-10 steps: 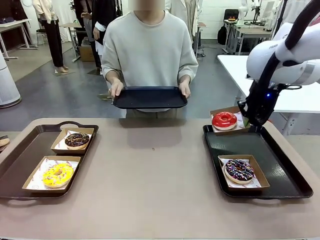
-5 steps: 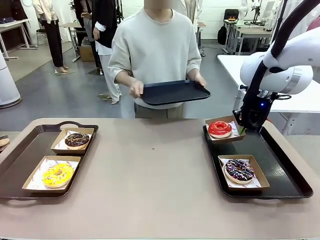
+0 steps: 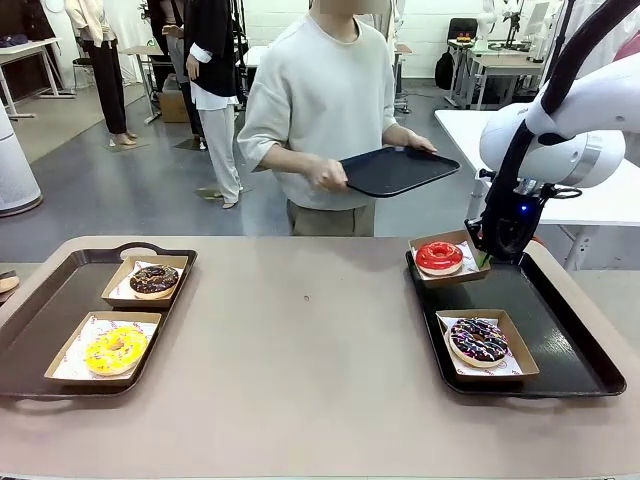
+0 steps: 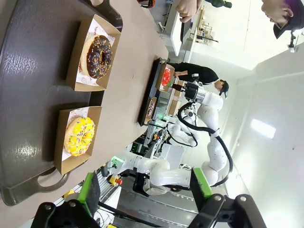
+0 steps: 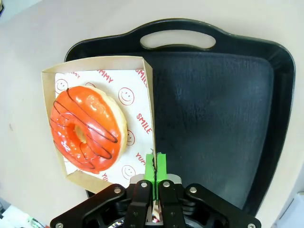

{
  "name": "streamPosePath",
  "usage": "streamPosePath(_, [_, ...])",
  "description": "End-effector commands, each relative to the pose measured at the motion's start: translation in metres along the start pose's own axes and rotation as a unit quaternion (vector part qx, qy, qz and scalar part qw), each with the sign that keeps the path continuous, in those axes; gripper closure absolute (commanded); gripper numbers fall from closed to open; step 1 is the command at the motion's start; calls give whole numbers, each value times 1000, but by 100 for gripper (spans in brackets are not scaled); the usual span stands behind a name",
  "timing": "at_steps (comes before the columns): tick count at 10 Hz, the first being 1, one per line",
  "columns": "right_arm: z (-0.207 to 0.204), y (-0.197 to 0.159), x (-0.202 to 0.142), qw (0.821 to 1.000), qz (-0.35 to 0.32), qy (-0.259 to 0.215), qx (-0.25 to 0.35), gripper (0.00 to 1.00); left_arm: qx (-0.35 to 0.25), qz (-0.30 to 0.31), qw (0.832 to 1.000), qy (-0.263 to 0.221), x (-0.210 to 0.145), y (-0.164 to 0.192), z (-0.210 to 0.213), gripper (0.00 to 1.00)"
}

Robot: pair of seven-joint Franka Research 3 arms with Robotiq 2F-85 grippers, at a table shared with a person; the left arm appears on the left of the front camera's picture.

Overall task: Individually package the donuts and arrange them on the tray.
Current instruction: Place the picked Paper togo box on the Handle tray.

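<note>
Right hand (image 5: 155, 167) clenched on red donut's box (image 5: 147, 102) wall; four boxed donuts, two trays.

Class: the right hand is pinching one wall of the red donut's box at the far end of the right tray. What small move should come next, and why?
Probably carry the box a little further in over the tray. The right hand is shut on its wall, and the box with the red donut overhangs the tray's rim, part of it above the table.
</note>
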State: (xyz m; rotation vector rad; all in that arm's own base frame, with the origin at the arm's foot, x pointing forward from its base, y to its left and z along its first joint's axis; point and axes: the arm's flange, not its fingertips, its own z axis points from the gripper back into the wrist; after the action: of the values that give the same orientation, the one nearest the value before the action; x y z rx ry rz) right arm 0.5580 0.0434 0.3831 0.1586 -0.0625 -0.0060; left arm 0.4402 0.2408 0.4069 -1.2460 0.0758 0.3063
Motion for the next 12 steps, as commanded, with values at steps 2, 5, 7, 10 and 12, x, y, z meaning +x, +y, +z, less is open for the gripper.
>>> streamPosePath(2, [2, 0, -2, 1000, 0, -3, 0, 99, 1, -2, 1000, 1, -2, -1, 1, 0])
streamPosePath(5, [-10, -4, 4, 1000, -5, 20, 2, 99, 1, -2, 1000, 1, -2, -1, 1, 0])
streamPosePath(7, [-12, -5, 2, 1000, -6, 24, -4, 99, 1, -2, 1000, 1, -2, -1, 1, 0])
streamPosePath(10, [-26, -6, 9, 999, -10, 44, -26, 99, 1, -2, 1000, 1, -2, -1, 1, 0])
streamPosePath(12, [-35, -5, 14, 998, -11, 47, -41, 99, 1, -2, 1000, 1, -2, -1, 1, 0])
